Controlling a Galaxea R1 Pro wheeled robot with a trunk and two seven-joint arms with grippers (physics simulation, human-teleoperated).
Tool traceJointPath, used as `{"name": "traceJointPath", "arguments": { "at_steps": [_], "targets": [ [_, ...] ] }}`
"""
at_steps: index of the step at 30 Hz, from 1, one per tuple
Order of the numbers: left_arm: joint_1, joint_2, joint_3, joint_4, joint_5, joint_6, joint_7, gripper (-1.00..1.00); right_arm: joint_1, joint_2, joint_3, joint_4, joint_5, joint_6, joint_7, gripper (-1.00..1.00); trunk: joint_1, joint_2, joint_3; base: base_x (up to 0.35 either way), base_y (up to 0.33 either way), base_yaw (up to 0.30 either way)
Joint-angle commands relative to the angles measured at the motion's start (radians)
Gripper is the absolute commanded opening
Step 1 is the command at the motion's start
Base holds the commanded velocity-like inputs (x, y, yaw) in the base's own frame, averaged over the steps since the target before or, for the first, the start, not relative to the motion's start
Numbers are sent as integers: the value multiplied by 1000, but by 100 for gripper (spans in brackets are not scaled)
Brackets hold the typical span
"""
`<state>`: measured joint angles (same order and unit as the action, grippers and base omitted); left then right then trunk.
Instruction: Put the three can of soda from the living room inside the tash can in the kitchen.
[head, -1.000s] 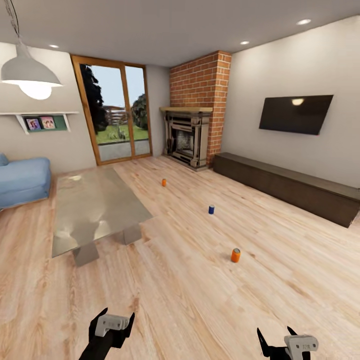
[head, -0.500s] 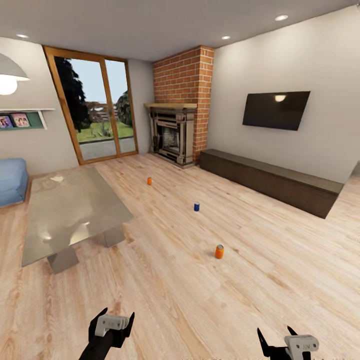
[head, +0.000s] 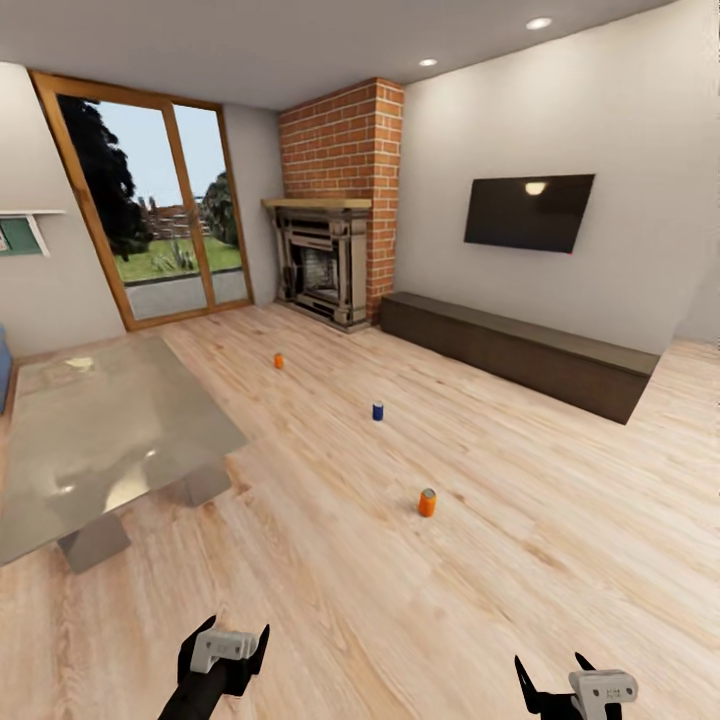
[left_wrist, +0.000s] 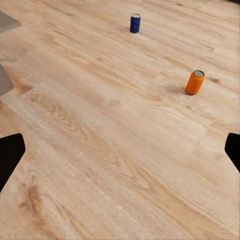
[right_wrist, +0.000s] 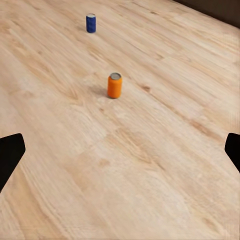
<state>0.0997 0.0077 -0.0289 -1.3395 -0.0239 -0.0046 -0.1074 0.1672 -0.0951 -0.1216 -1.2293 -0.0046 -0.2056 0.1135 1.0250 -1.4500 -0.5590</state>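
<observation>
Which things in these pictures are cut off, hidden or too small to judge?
- Far orange can, head view: too small to read any label.
- Glass table, head view: its left part is cut off by the picture's edge.
- Left gripper and right gripper, head view: the bottom edge cuts off the arms.
- Near orange can and blue can, right wrist view: print too blurred.

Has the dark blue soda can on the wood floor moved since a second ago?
No. The dark blue soda can keeps its place between the two orange cans and the brick fireplace; the camera turned.
</observation>
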Motion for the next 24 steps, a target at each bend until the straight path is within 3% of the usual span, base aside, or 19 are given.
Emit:
{"name": "traceJointPath", "arguments": {
  "at_steps": [1,10,24],
  "targets": [
    [0,0,0,0,0,0,0,100,0,0,0,0,0,0,0,100,0,0,-1,293,132,-75],
    [1,0,0,0,-1,-1,1,100,0,0,0,0,1,-1,0,100,0,0,-1,251,54,-69],
    [2,1,0,0,-1,-2,1,100,0,0,-4,1,0,-3,0,100,0,0,14,31,5,-166]
  ]
}}
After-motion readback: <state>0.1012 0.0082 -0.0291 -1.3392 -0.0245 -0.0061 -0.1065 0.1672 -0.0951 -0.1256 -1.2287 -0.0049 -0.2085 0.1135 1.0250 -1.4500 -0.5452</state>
